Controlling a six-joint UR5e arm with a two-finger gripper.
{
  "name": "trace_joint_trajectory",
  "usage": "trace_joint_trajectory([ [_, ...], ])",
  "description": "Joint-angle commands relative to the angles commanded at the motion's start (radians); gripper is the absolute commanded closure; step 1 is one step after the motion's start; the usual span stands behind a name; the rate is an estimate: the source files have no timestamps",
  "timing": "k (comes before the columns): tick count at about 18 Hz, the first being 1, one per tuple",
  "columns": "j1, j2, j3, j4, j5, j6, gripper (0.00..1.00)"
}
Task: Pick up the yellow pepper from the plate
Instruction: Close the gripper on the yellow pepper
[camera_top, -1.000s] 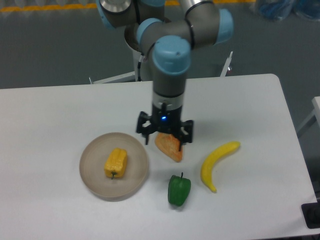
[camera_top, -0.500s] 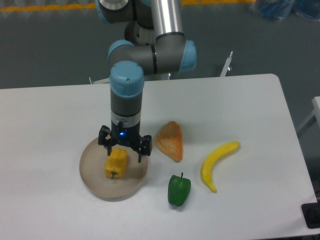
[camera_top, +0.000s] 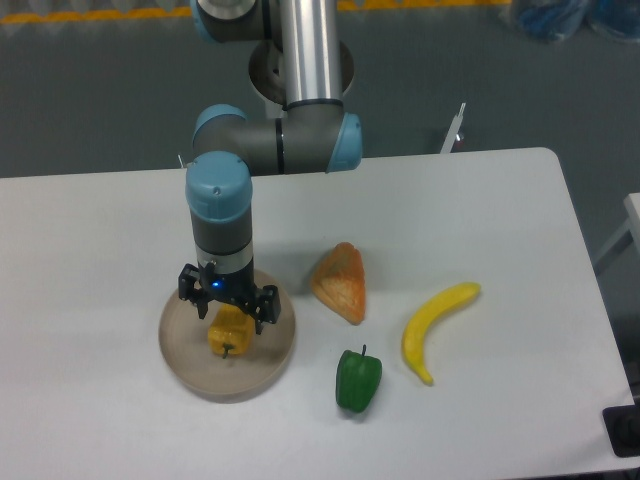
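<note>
Reaching: pincer (camera_top: 228, 310) poised directly over the yellow pepper (camera_top: 228, 334), fingers spread apart to either side of its upper half, nothing clamped yet.
Target location: lying on its side near the middle of the plate (camera_top: 181, 354), stem end pointing toward the camera, top portion hidden behind the pincer body.
Handling guess: probably light, hollow and fairly stiff; smooth waxy-looking skin, so likely slippery under narrow fingertips; lobed sides could roll or twist out of a shallow pinch.
Grip point: best across the broad middle of the body, fingers settling into the grooves between lobes, not on the stem or tapered end.
Plate risk: raised rim close to the left finger; dish might slide or tip if pressed on descent.
Neighbours: orange wedge-shaped item (camera_top: 340, 283) just beside the plate on the right; green pepper (camera_top: 358, 380) near the plate's lower right edge; banana (camera_top: 434, 328) well apart.
Obstruction: none of these lies between pincer and target; white worktop (camera_top: 480, 220) carries all of them.
</note>
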Motion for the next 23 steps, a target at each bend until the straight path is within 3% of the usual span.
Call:
trace_joint_trajectory([
  [9,-0.002,-0.008,-0.018,0.005,0.015,-0.006,0.0],
  [13,-0.002,-0.003,-0.017,0.005,0.017,-0.005,0.42],
  [14,-0.002,-0.003,-0.017,0.005,0.017,-0.005,0.48],
  [23,-0.002,0.008,-0.006,0.005,0.015,0.003,0.56],
])
